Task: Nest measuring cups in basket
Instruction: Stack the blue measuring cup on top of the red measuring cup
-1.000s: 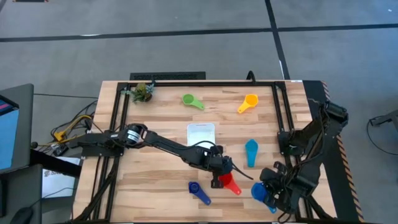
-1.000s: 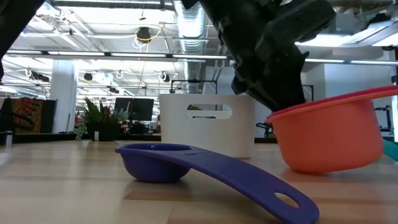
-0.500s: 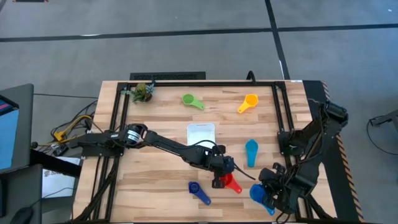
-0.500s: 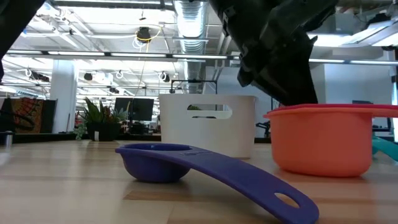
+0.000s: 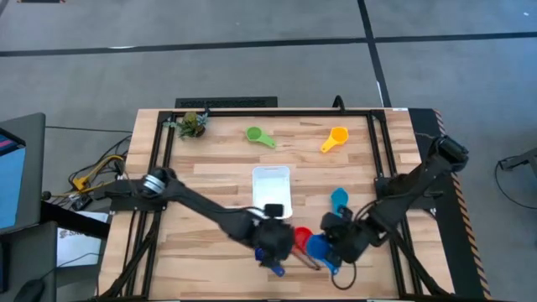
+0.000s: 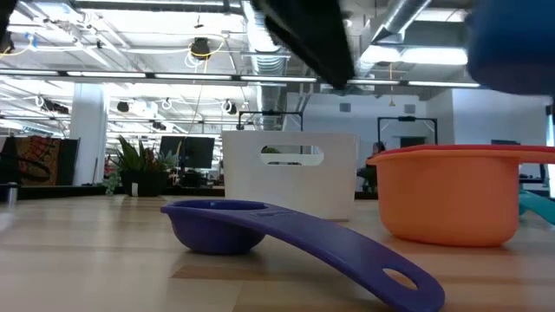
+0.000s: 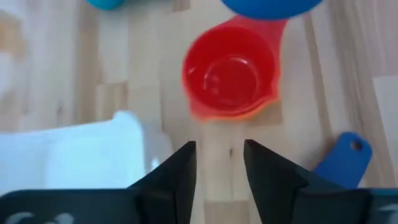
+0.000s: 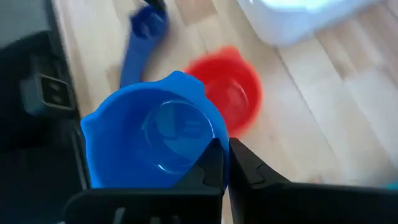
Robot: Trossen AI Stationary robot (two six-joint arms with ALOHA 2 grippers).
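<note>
A red measuring cup (image 7: pixel 230 74) sits nested in an orange one (image 6: pixel 451 199), standing on the table near the front. My left gripper (image 7: pixel 217 163) hangs open just left of this stack (image 5: pixel 300 237), touching nothing. My right gripper (image 8: pixel 225 167) is shut on a blue cup (image 8: pixel 152 134) that floats beside and above the stack (image 5: pixel 319 247). A dark blue cup (image 6: pixel 217 227) lies at the front. Teal (image 5: pixel 339 200), green (image 5: pixel 258 136) and yellow-orange (image 5: pixel 334 138) cups lie apart. The white basket (image 5: pixel 272 186) stands mid-table. My right gripper holds the blue cup at the side of its rim nearest the fingers (image 8: pixel 210 148); the fingers hide the exact spot. It comes from the table's right, slanting down. The cup is lifted clear of the table, roughly level, its mouth up.
A small green leafy clump (image 5: pixel 193 124) lies at the far left corner. The black frame rails (image 5: pixel 159 168) run along the table's left, far and right sides. Bare wood shows left of the basket.
My left gripper has opened and let go of the red and orange stack, which tipped down flat onto the table. It then rose and drew back toward the table's left. My right gripper has carried the blue cup toward the table's left, up to the stack.
</note>
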